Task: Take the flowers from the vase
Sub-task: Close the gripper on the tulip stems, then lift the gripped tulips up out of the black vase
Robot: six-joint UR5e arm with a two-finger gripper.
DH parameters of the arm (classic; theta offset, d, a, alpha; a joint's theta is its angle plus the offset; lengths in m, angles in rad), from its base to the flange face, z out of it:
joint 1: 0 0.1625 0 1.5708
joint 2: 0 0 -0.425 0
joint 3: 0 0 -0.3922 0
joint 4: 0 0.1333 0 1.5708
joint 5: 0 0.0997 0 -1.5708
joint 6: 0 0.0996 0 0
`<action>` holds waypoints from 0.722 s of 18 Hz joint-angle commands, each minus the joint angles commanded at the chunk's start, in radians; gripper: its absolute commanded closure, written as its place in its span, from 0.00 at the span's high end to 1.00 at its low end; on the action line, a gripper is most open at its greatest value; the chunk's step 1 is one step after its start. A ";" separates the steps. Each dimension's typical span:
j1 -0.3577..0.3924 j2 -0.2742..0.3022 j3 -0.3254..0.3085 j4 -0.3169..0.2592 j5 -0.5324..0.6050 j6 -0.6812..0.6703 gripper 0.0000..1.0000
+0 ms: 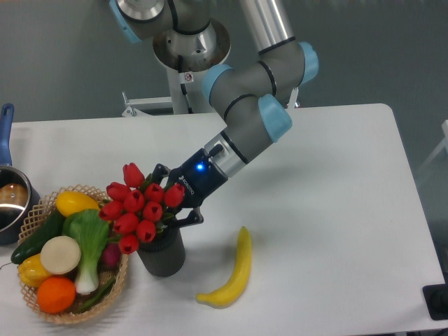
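Nearest you, at the table's front edge, sit the wicker basket (pixel 42 308) of produce and the yellow banana (pixel 231 276), with the dark grey vase (pixel 162 255) standing upright between them, just beside the basket rim. Your target, the flowers (pixel 140 208), are in that vase: the red heads fan out above its mouth and lean toward the basket, so you can read the bunch's long axis as running from the vase mouth up and to the left, tilted rather than plumb. The stems themselves are hidden behind the heads and the gripper. You have the gripper (pixel 175 206) reaching in low from the right, its dark fingers on either side of the bunch just above the vase rim; that placement looks chosen to catch the tied stems below the heads rather than crush the blooms. Whether the fingers have actually closed on the stems you cannot tell from this view, since the tulip heads cover the tips. Judging by the lean, a lift along the stem axis would probably clear the mouth more cleanly than a sideways pull, which might tip the vase toward the basket. A blue-handled pot (pixel 8 203) sits at the far left edge, well apart.
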 joint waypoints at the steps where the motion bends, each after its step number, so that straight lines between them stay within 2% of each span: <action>1: 0.006 0.008 0.003 0.000 -0.011 -0.017 0.37; 5: 0.014 0.048 0.018 0.000 -0.017 -0.089 0.37; 10: 0.026 0.068 0.093 0.000 -0.020 -0.262 0.37; 13: 0.026 0.081 0.109 -0.002 -0.032 -0.284 0.37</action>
